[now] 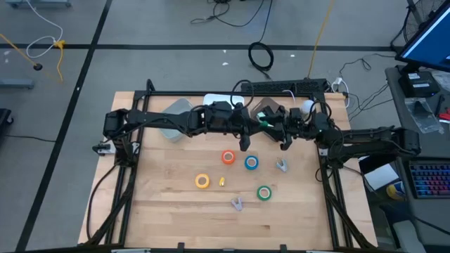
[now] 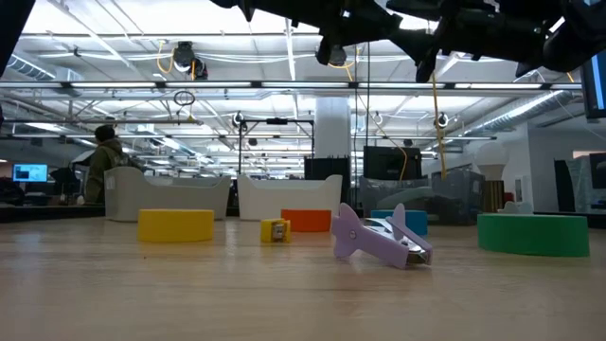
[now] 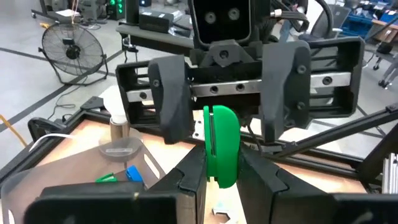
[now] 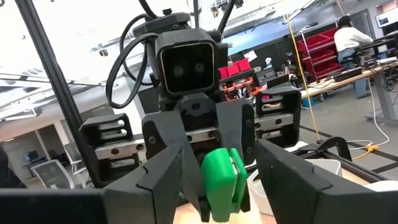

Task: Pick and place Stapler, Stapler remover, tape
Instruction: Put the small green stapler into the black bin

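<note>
A green stapler (image 1: 267,121) is held in the air over the table's far middle, between the two arms. My left gripper (image 3: 221,171) comes from the left and is shut on it. My right gripper (image 4: 224,186) faces it from the right, about half open, with a finger on either side of the stapler (image 4: 221,177) and clear of it. On the table lie the red-orange tape roll (image 1: 228,157), the blue one (image 1: 251,163), the yellow one (image 1: 202,181) and the green one (image 1: 264,192). A lilac staple remover (image 1: 238,204) and a grey one (image 1: 281,165) lie near them. My left gripper pinches the green stapler between its two fingers (image 3: 193,183), on the end nearest the wrist (image 3: 221,163). The fingers reach level from the table's left. The stapler is lifted clear and stands on edge, its free end (image 3: 219,118) sticking out toward the right gripper.
Grey bins (image 1: 176,116) (image 1: 261,107) and a white container (image 1: 214,102) sit along the table's far edge behind the arms. A tiny yellow piece (image 1: 222,182) lies between the rolls. Bare wood (image 1: 176,218) shows toward the near edge. A person (image 2: 102,161) is far off in the room.
</note>
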Robot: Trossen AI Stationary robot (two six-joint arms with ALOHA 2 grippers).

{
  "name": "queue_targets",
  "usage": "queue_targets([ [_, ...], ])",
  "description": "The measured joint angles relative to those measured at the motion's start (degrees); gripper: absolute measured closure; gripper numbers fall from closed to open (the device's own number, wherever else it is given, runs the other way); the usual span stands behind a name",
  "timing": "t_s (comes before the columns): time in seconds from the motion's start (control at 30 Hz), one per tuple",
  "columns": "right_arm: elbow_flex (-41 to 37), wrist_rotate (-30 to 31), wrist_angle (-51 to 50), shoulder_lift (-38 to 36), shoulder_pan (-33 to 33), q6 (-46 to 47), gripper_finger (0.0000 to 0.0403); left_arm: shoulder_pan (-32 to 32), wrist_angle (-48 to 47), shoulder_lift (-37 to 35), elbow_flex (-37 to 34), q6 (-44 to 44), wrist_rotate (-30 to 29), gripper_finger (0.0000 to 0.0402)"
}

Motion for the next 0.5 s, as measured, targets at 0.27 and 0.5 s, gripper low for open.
queue_targets([
  [0.27,0.0,-0.3,0.2,0.0,-1.6,0.0,0.0231,0.2,0.9,0.0,0.0,0.0,1.1,0.033],
  [0.5,0.0,-0.4,0.2,0.0,-2.5,0.1,0.0251,1.0,2.2,0.0,0.0,-0.3,1.0,0.033],
])
